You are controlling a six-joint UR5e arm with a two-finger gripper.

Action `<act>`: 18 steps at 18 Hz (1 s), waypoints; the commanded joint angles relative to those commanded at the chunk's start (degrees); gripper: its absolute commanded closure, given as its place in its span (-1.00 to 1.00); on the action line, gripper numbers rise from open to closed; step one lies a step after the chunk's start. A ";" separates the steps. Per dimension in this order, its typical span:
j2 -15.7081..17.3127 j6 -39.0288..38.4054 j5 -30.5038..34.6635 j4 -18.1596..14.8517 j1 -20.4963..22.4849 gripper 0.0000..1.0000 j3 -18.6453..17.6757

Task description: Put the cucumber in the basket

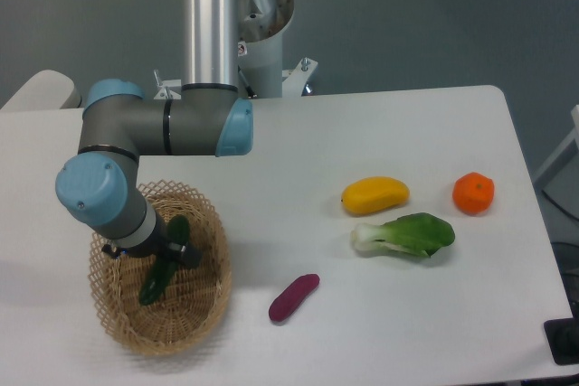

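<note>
At lower left of the frame, the claw [161, 250] sits low inside the basket [204, 314], largely hidden under the arm's wrist; I cannot tell whether it is clamped on the cucumber [160, 276] or parted. The cucumber lies tilted within the basket, its lower end toward the floor of the weave. I judge the main risk to be a lift with the cucumber not fully freed, dragging it back out, or the wrist catching the lattice rim and tipping the light basket on the counter [380, 124].
</note>
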 joint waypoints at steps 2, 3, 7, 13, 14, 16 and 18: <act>0.26 4.21 0.00 -0.17 1.23 -1.00 1.68; 0.61 6.58 0.00 -0.17 2.37 -1.00 1.94; 2.45 18.70 -0.52 -0.17 6.32 -1.00 2.30; 5.09 33.21 -1.58 -0.09 14.06 -1.00 3.52; 5.27 35.41 -2.37 -0.26 15.63 -1.00 4.22; 5.71 40.24 -3.51 -0.70 18.28 -1.00 5.11; 7.20 44.90 -3.43 -0.96 20.56 -1.00 4.76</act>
